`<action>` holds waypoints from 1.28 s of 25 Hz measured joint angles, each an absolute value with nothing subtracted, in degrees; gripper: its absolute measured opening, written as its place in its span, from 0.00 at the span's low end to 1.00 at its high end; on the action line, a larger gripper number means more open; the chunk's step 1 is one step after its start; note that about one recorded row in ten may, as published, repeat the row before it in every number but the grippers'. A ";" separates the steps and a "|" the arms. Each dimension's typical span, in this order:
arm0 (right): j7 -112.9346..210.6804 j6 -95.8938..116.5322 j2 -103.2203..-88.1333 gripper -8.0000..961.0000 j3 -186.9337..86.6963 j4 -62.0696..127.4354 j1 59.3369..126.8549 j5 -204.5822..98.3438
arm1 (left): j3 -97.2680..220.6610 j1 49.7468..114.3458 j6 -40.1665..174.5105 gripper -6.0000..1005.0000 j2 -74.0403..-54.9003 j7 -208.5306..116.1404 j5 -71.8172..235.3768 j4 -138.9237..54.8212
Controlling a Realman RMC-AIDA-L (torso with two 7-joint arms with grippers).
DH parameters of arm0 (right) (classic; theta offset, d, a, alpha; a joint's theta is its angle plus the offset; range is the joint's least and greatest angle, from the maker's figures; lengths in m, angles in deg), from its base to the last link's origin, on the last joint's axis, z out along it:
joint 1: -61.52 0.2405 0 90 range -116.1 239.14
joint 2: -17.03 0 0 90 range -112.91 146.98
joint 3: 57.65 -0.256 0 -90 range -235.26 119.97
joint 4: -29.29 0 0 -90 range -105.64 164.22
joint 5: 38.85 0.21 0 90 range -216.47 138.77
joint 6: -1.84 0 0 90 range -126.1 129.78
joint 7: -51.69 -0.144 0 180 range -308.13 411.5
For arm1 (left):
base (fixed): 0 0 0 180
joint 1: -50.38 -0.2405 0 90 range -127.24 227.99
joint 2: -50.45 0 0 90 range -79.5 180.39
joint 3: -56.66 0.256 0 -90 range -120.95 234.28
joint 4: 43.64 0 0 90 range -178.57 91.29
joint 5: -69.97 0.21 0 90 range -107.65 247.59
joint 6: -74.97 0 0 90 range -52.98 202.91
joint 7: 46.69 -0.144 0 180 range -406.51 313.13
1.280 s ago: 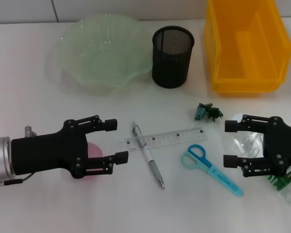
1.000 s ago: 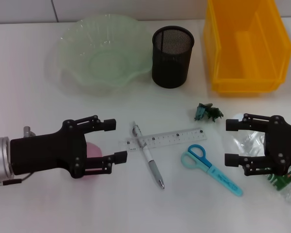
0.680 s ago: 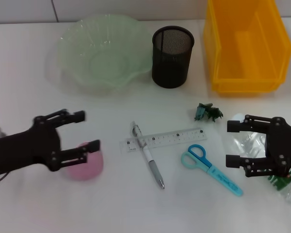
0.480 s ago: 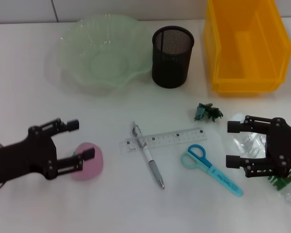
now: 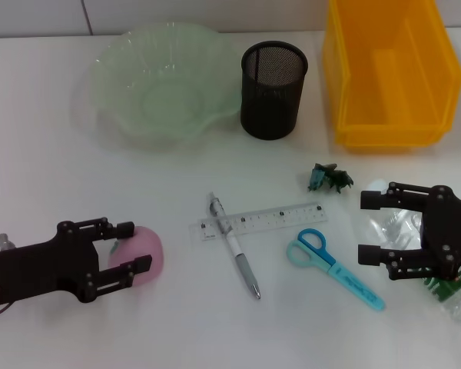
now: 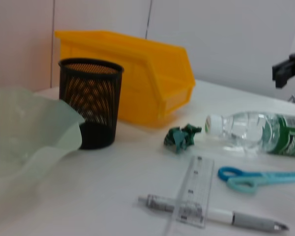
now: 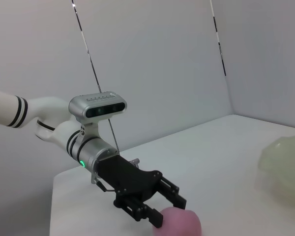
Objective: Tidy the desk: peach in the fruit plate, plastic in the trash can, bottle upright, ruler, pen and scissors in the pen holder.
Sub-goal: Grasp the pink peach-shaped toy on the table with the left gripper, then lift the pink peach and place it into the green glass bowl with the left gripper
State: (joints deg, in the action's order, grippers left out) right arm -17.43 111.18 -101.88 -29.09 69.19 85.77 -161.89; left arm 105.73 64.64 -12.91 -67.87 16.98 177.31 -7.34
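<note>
The pink peach (image 5: pixel 144 252) lies on the white desk (image 5: pixel 54 177) at the front left. My left gripper (image 5: pixel 134 246) is open, its fingers on either side of the peach's left part; the right wrist view shows this gripper (image 7: pixel 163 205) at the peach (image 7: pixel 179 222). My right gripper (image 5: pixel 367 227) is open above the clear bottle (image 5: pixel 390 224), which lies on its side at the front right. The dark green plastic (image 5: pixel 329 177), ruler (image 5: pixel 269 221), pen (image 5: pixel 235 247) and scissors (image 5: pixel 335 267) lie in the middle.
At the back stand the pale green fruit plate (image 5: pixel 123 61), the black mesh pen holder (image 5: pixel 272 89) and the orange-yellow trash can (image 5: pixel 388 73). The left wrist view shows the pen holder (image 6: pixel 91 109), trash can (image 6: pixel 137 73), plastic (image 6: pixel 182 138) and bottle (image 6: pixel 255 132).
My left gripper has drawn back to the left and come down, from over the peach to fingers beside it. The peach is now uncovered. The right gripper has hardly moved.
</note>
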 joint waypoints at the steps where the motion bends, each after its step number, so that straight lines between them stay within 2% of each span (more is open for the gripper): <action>1: -17.48 111.17 -101.88 0.87 -29.09 69.19 85.77 -161.90 | 105.92 64.86 -12.37 0.77 -67.93 16.60 178.41 -6.82; 14: -17.70 111.17 -101.88 0.87 -29.08 69.19 85.53 -161.90 | 105.58 65.92 -10.43 0.32 -68.22 17.64 179.40 -6.40; 20: -17.72 111.17 -101.88 0.87 -29.14 69.17 85.51 -161.90 | 105.83 68.29 -10.69 0.12 -68.35 18.06 165.78 -7.06; 24: -17.74 111.17 -101.88 0.87 -29.17 69.04 85.51 -161.88 | 105.84 72.43 -7.06 0.08 -68.41 17.76 156.58 -9.52; 26: -17.75 111.16 -101.88 0.87 -29.19 68.93 85.51 -161.87 | 105.79 77.90 -1.46 0.07 -68.41 17.57 154.51 -11.43; 28: -17.75 111.17 -101.88 0.87 -29.22 68.93 85.51 -161.86 | 105.80 78.95 -0.23 0.06 -68.40 17.69 154.51 -11.82; 29: -17.75 111.17 -101.88 0.87 -29.23 68.90 85.50 -161.85 | 105.88 83.50 6.13 0.05 -68.34 18.16 154.54 -14.84; 32: -17.75 111.17 -101.88 0.87 -29.27 68.83 85.46 -161.83 | 105.89 87.41 13.38 0.09 -68.38 17.77 154.50 -18.03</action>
